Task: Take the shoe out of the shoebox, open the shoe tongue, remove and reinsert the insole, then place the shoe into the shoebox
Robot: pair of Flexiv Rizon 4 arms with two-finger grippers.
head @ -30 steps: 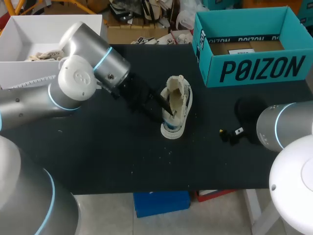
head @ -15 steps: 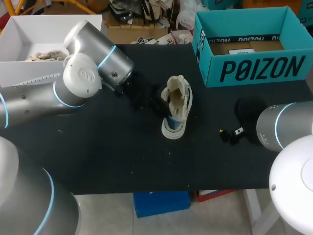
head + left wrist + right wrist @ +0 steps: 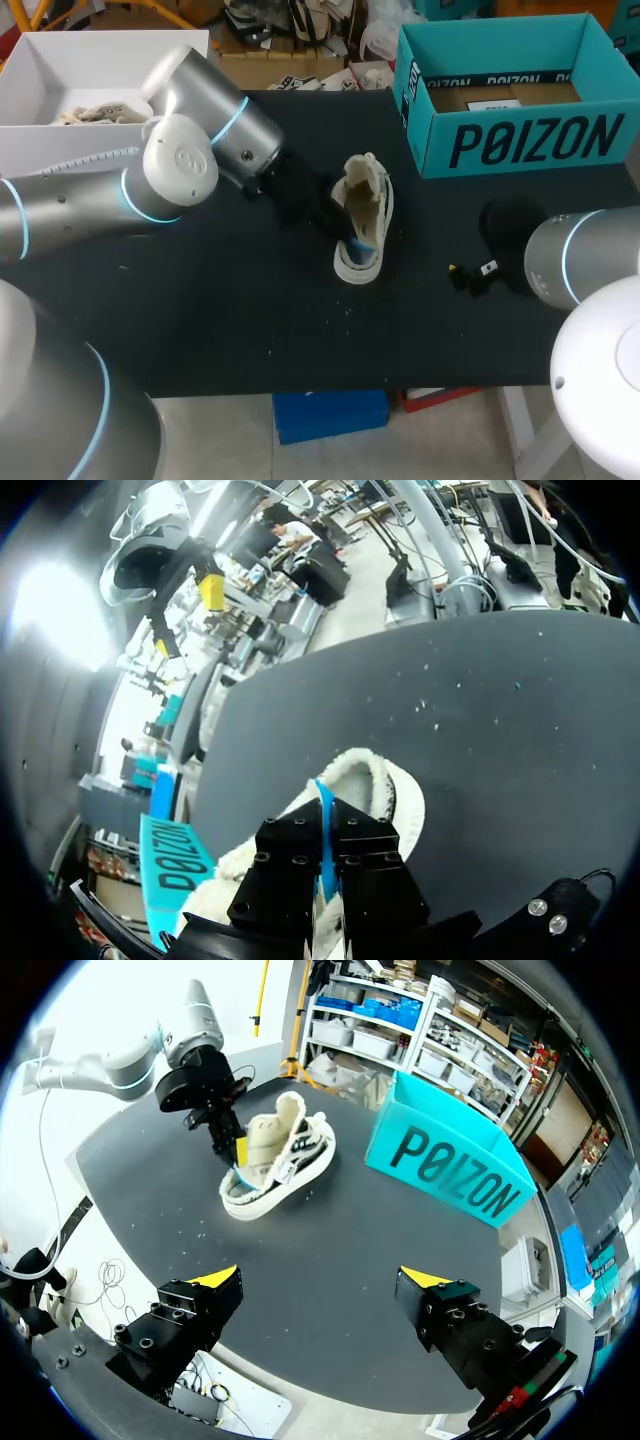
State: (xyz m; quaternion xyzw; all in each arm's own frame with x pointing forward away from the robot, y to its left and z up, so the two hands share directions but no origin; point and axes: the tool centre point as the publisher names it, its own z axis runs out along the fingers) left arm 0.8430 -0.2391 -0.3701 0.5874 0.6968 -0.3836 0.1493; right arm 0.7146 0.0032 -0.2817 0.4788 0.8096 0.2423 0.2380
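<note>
The blue insole (image 3: 325, 825) was clenched in the shoe (image 3: 364, 205) by the left gripper (image 3: 325, 852) at the bench's (image 3: 200, 320) middle; the right gripper (image 3: 320, 1277) was seen released.

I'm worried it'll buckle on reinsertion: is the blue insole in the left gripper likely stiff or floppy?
Probably floppy: the insole shows as a thin edge pinched in the left gripper. Likely light too. The shoe, unheld, may drag along.

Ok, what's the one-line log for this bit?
shoe: on table, outside shoebox | left gripper: fingers shut on blue insole at heel | right gripper: open, empty, apart
</note>
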